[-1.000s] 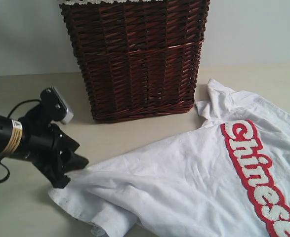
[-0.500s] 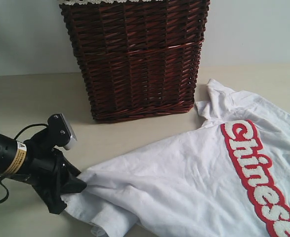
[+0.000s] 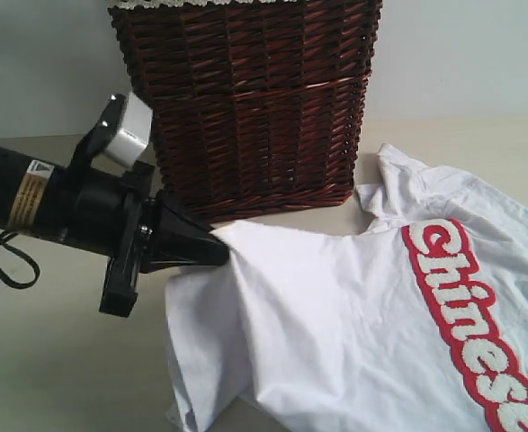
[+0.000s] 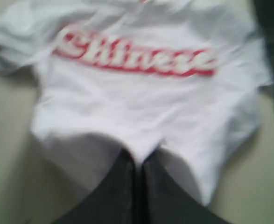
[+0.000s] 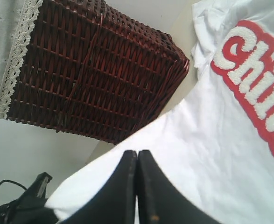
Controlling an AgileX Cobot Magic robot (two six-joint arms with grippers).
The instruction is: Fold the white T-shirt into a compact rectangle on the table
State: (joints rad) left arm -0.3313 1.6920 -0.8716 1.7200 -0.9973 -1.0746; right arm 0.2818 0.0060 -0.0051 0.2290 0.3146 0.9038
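Exterior view: white T-shirt (image 3: 353,324) spread across tabletop (image 3: 57,360), cut off at right and lower edges, hem corner pinched by left pincer (image 3: 219,252). Lifted since a second ago, from tabletop level to just before wicker basket (image 3: 255,108). Blurred in left wrist view. Right pincer (image 5: 137,156) pressed together, shirt beyond its tips.

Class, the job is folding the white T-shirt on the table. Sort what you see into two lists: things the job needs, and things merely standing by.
Part of the job:
white T-shirt
table
left tool, shut on the shirt's edge
right tool, shut

Merely standing by:
wicker basket
lace trim on the basket
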